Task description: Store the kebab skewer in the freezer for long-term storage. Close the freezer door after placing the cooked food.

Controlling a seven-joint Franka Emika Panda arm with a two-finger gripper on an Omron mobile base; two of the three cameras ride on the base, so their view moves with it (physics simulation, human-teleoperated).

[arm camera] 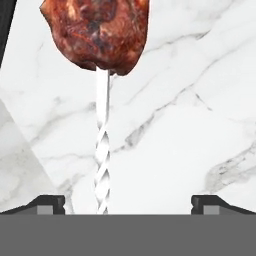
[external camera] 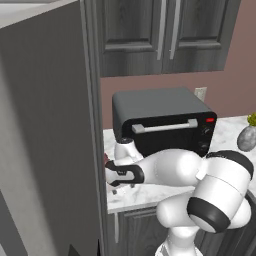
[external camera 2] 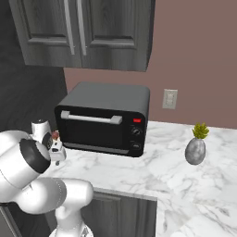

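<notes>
Left of everything, the freezer door (external camera: pixel 47 135) stands swung open, a tall grey slab. Marble counter (external camera 2: pixel 152 171) carries a black toaster oven (external camera 2: pixel 104 118) and a small potted plant (external camera 2: pixel 196 146). Gripper (arm camera: pixel 127 202) hovers low with jaws spread wide, holding nothing. Kebab skewer (arm camera: pixel 100 60) lies on the counter, its pale stick running between the fingertips (arm camera: pixel 47 202).

The skewer (arm camera: pixel 102 150) lies on white marbled counter: reddish-brown, glistening meat chunks at one end, a thin pale twisted stick running out from them (bare along its visible length). The tall matte grey freezer door (external camera: pixel 45 140) stands swung open.
</notes>
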